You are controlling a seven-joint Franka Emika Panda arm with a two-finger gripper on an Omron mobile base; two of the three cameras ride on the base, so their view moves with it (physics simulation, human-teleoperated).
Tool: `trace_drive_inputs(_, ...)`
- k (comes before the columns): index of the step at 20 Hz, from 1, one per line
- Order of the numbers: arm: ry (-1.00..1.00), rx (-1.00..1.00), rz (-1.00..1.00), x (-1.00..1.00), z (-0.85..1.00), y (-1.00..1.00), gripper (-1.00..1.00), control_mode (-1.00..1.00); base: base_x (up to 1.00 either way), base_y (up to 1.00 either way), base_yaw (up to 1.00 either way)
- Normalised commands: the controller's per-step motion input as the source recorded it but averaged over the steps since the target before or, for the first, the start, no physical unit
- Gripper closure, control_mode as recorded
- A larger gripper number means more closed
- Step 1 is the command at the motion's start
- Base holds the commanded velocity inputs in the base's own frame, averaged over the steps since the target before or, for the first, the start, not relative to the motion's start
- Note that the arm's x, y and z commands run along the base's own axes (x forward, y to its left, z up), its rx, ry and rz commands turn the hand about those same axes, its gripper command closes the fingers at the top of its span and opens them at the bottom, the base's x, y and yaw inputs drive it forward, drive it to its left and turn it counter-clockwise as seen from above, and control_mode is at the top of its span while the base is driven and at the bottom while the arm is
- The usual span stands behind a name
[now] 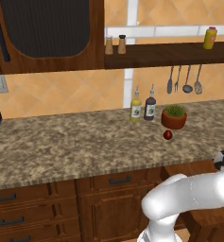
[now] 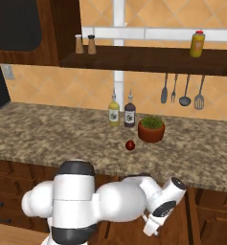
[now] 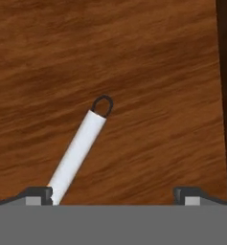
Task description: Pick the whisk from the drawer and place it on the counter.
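Hand view: one whisk (image 3: 76,150) lies flat on the floor of the drawer (image 3: 134,57). Its pale handle runs diagonally, with a small dark wire loop at the upper end; the lower end passes just beside the left fingertip (image 3: 37,194). The wire head cannot be seen. The gripper (image 3: 115,195) points straight down at the drawer floor, released, its two tips spread wide, with nothing between them.

Base views: one counter (image 1: 75,142) carries two bottles (image 1: 136,109) side by side near its back edge, one potted plant (image 1: 174,117) just beside them, and one small red fruit (image 1: 168,134) in front of the pot. One shelf (image 2: 148,58) above holds two shakers (image 2: 79,44) at its left end and one yellow bottle (image 2: 197,44) toward its right. Four utensils (image 2: 182,91) hang below the shelf.

Arm pose: the arm (image 2: 119,198) bends down below the counter's front edge, wrist lowered in front of the cabinets.
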Motion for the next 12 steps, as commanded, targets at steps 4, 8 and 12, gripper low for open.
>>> trace_drive_inputs(4,0.00,0.00,-0.11,0.31,-0.21,-0.01,-1.00,-1.00,0.00,0.00,0.00)
trace_drive_inputs(8,0.01,0.00,-0.10,0.19,-0.39,0.00,-1.00,-1.00,0.00,0.00,0.00)
trace_drive_inputs(12,0.05,0.00,-0.05,0.00,-0.46,0.00,-1.00,-1.00,0.00,0.00,0.00)
